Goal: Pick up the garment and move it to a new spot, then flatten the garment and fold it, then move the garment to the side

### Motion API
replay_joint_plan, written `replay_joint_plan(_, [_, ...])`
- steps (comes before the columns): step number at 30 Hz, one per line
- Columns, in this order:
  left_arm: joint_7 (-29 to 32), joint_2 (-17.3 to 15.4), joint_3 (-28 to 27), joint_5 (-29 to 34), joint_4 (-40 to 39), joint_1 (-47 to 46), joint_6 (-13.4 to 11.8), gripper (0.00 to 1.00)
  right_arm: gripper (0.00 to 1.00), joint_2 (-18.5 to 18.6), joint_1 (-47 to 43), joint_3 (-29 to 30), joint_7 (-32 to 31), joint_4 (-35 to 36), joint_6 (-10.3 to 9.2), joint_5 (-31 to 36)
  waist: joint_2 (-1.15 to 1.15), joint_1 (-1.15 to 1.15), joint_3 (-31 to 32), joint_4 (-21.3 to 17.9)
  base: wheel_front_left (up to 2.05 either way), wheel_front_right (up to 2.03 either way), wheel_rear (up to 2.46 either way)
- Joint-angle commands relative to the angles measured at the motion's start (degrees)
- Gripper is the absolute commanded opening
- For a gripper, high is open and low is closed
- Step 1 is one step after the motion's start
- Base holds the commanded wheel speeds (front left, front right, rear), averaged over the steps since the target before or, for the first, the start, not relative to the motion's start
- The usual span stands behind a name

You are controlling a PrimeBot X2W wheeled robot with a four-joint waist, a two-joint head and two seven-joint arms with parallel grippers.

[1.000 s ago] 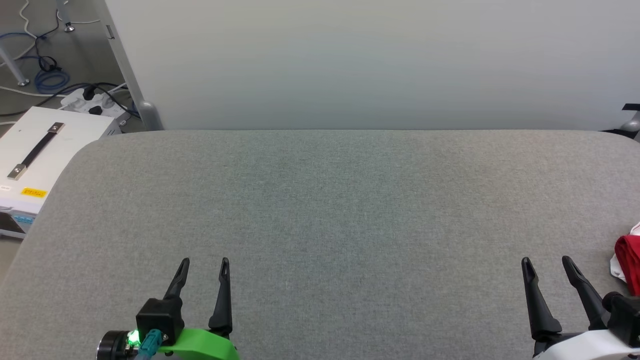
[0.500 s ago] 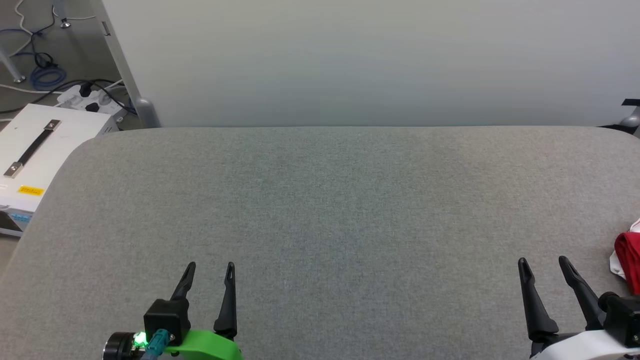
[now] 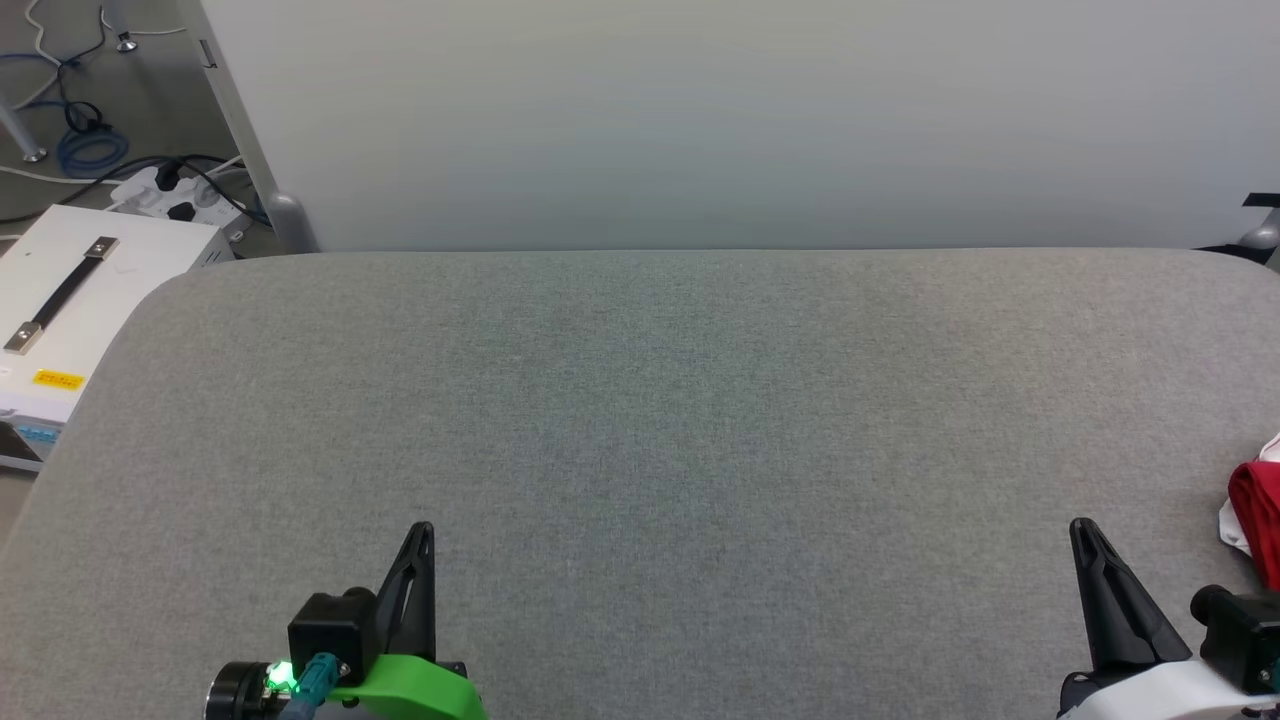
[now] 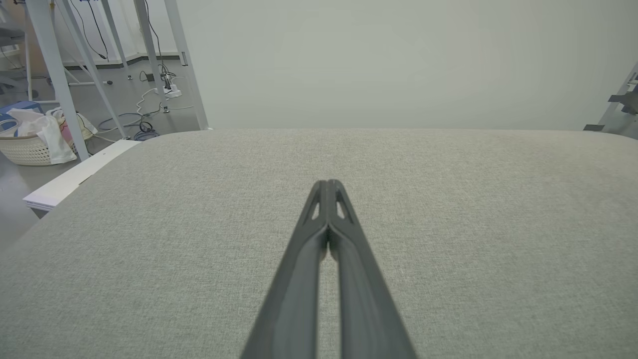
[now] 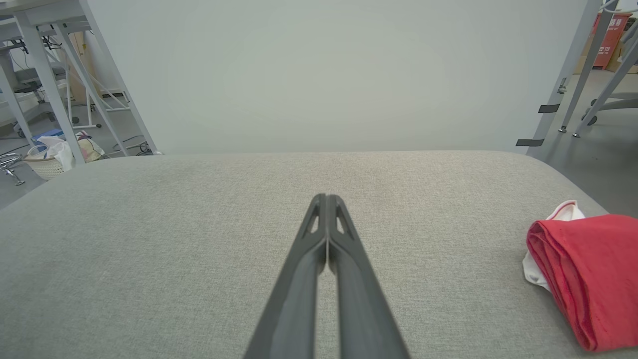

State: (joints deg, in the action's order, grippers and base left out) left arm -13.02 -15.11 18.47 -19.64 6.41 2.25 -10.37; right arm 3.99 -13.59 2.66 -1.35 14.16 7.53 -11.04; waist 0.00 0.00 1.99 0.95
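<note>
Holding left pincer (image 3: 421, 530) and right pincer (image 3: 1080, 526) at the lower corners, both pinched fully closed on nothing. Seeing the garment (image 3: 1256, 520) folded at the far right edge of the tabletop (image 3: 640, 400). Judging the move-aside step probably finished; next needing only keeping clear.

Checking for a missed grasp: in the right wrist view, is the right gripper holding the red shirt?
No, the right gripper is shut on nothing, and the shirt lies apart beside it.

The garment (image 5: 583, 269) runs off the right edge (folded, apparently).
</note>
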Motion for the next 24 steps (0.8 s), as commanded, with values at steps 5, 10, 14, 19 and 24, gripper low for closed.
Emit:
replay_joint_plan(5, [0.70,0.88,-1.12,1.49,-0.60,-0.26,0.80,0.00,0.00,-0.13,1.52,-0.24,0.15,-0.95,-0.01,1.17,0.00,0.00,-0.09,-0.04,0.00,0.00,0.00])
replay_joint_plan(10, [1.26,1.40,-1.91,2.32,-0.86,-0.36,1.24,0.00,0.00,-0.18,2.07,-0.35,0.20,-1.55,-0.01,1.62,0.00,0.00,-0.18,-0.09,0.00,0.00,0.00])
replay_joint_plan(14, [1.70,1.80,-2.53,2.96,-1.07,-0.43,1.58,0.00,0.00,-0.21,2.50,-0.43,0.25,-2.02,-0.01,1.98,0.00,0.00,-0.25,-0.12,0.00,0.00,0.00])
replay_joint_plan(19, [2.24,2.30,-3.29,3.76,-1.33,-0.51,2.00,0.00,0.00,-0.25,3.03,-0.54,0.30,-2.60,-0.01,2.41,0.00,0.00,-0.33,-0.16,0.00,0.00,0.00])
replay_joint_plan(24, [2.80,2.81,-4.07,4.58,-1.59,-0.60,2.43,0.00,0.00,-0.30,3.57,-0.65,0.35,-3.20,-0.01,2.85,0.00,0.00,-0.42,-0.20,0.00,0.00,0.00])
